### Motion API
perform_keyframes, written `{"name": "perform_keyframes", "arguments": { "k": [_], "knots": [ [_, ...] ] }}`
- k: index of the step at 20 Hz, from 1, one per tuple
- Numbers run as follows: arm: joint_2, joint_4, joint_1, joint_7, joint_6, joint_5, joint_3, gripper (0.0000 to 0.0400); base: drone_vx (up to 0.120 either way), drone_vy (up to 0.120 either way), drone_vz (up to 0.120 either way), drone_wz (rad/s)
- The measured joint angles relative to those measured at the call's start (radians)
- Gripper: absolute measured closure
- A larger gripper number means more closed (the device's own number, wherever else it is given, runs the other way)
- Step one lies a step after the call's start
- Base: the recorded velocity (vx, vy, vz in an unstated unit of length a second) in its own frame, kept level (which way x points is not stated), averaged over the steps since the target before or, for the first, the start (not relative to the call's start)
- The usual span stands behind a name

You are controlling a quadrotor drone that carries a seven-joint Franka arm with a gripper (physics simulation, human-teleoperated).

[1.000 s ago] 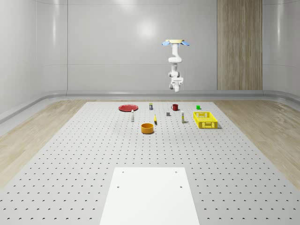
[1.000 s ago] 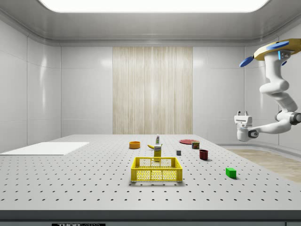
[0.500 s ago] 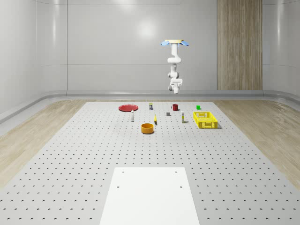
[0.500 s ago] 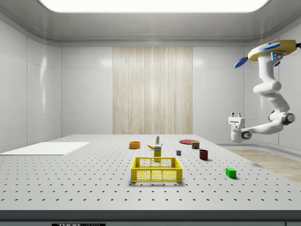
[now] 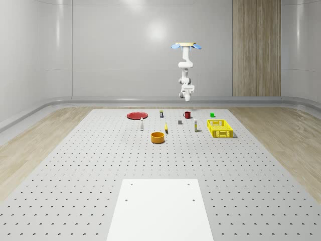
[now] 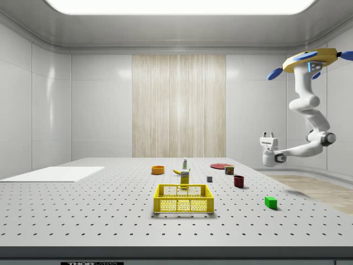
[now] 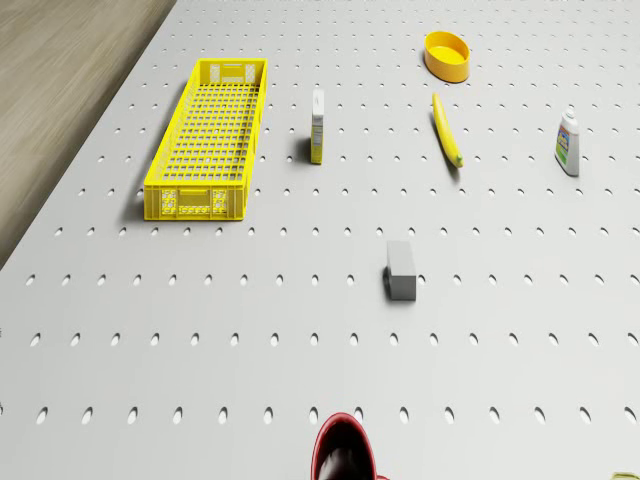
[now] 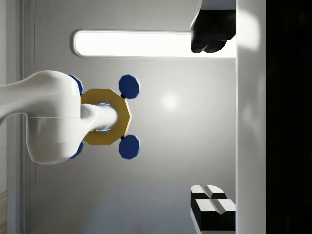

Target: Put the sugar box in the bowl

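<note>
The sugar box [image 7: 318, 125] [image 5: 195, 125] [image 6: 185, 178] stands upright on the table between the yellow crate [image 7: 211, 135] and the banana [image 7: 447, 129]. The orange bowl [image 5: 158, 137] [image 7: 446, 55] [image 6: 158, 170] sits beyond the banana, toward the white mat. The drone [image 6: 311, 58] [image 5: 186, 45] hovers high over the table's far edge, near the red mug [image 6: 239, 181] [image 7: 345, 455]. Its arm folds down and forward. The gripper [image 6: 268, 134] [image 5: 187, 89] [image 8: 212, 119] points up at the ceiling, open, with nothing between its fingers, far above the sugar box.
A grey block [image 7: 401, 270], a white bottle [image 7: 568, 143], a green cube [image 6: 270, 202], a can [image 6: 229, 170] and a red plate [image 5: 136, 115] lie around the table. A white mat [image 5: 160, 208] covers the near end.
The drone and arm have drifted toward the side view's left, further over the table's far edge. The gripper has sunk slightly and still points upward.
</note>
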Motion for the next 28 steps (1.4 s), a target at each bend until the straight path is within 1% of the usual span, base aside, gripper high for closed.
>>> {"name": "perform_keyframes", "arguments": {
  "k": [19,28],
  "knots": [
    [-0.010,-0.009,-0.005,0.002,0.014,-0.019,0.014,0.0000,0.120,0.000,0.000,0.000],
    [-0.015,-0.017,-0.021,0.011,0.022,-0.089,0.064,0.0000,0.120,0.000,0.000,0.000]
  ]
}}
